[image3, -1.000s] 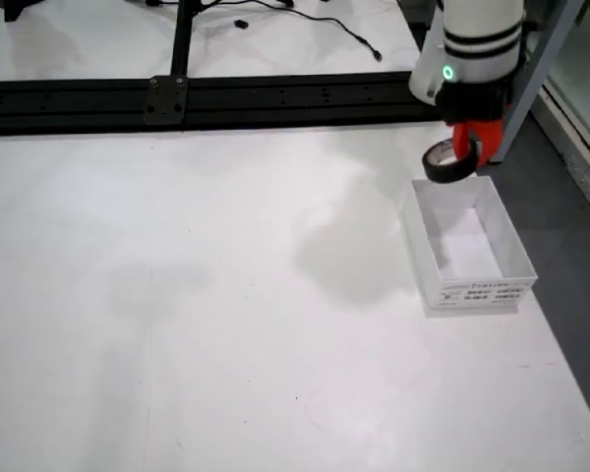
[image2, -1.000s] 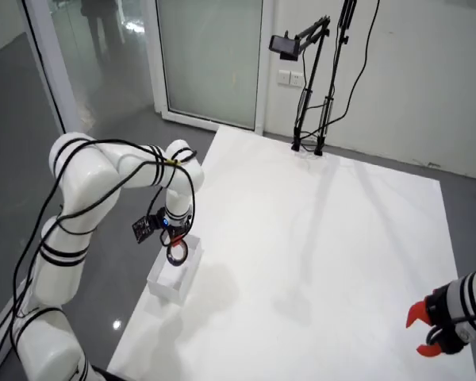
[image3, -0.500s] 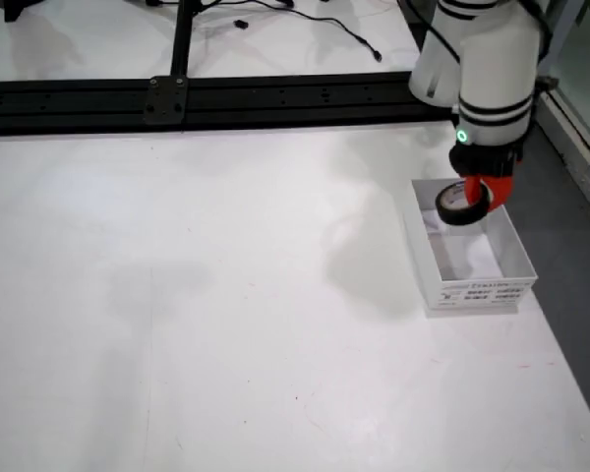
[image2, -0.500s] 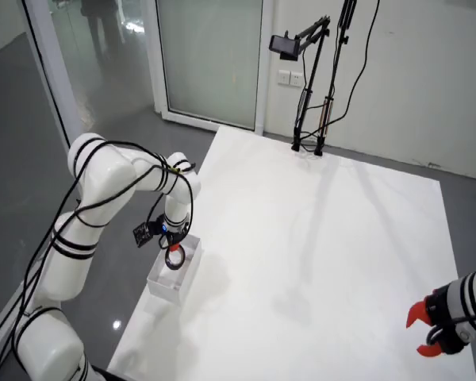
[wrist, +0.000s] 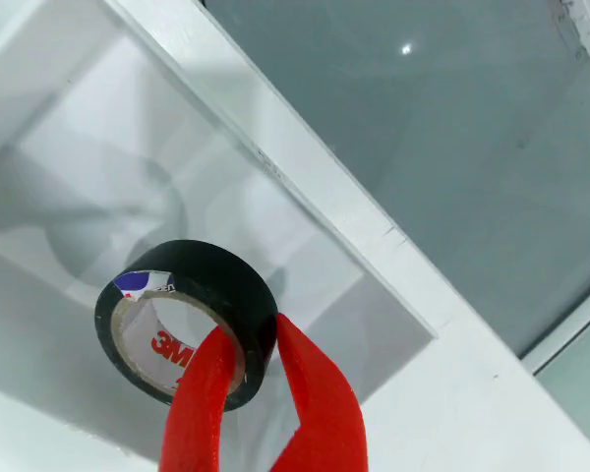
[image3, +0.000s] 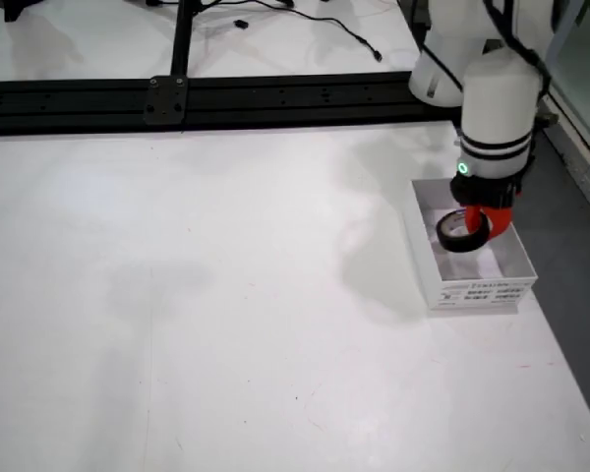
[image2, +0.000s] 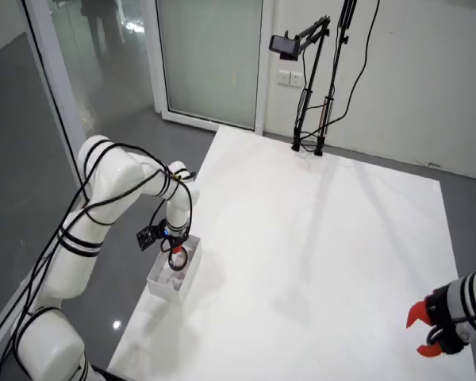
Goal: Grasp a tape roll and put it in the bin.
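In the view that rides on the gripper, the red gripper (wrist: 246,369) comes first: its two fingers (wrist: 199,403) are pinched on the wall of a black electrical tape roll (wrist: 187,320), one finger through the core and one on the outer face, so the roll hangs on edge with its printed inner core showing. Just beyond the roll lies the open white bin (wrist: 305,192); its floor sits directly behind the roll and looks empty in the part that shows, and its far rim runs diagonally across the picture, with grey floor beyond it.

The view from the table side shows the roll (image3: 463,230) held inside the bin's (image3: 472,292) outline, about level with the rim or a little below it, nearer the far wall than the labelled front wall. In the high room view the gripper (image2: 177,255) sits over the bin (image2: 165,287) at the left edge of the white table (image2: 325,238); a second arm's red gripper (image2: 425,333) waits well apart at the lower right.

The step in hand is the release. It seems best to spread the fingers just enough to free the tape wall, keep the wrist level so the roll drops straight, then lift vertically so the inner finger clears the core without snagging
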Controlling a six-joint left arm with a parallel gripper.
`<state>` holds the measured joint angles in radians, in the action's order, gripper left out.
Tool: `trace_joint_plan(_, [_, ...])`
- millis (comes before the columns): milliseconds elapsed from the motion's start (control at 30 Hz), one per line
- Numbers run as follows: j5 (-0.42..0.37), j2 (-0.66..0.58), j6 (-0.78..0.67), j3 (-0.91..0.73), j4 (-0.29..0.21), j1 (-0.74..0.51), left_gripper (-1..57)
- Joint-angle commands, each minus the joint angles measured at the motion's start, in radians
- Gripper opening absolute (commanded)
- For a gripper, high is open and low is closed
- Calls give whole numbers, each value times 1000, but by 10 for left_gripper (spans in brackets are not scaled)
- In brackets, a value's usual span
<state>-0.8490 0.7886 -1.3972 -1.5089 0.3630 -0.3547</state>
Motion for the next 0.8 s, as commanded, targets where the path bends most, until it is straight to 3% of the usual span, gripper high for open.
trace_joint_plan(33, [99,43,6,-1,25,-6,98])
trace_joint_plan(200, [96,46,6,-1,24,-23,163])
trace_joint_plan(500, [87,50,6,-1,16,-52,172])
trace_joint_plan(633, [81,52,6,1,11,-69,203])
trace_joint_plan(800, [54,-5,6,16,54,-72,239])
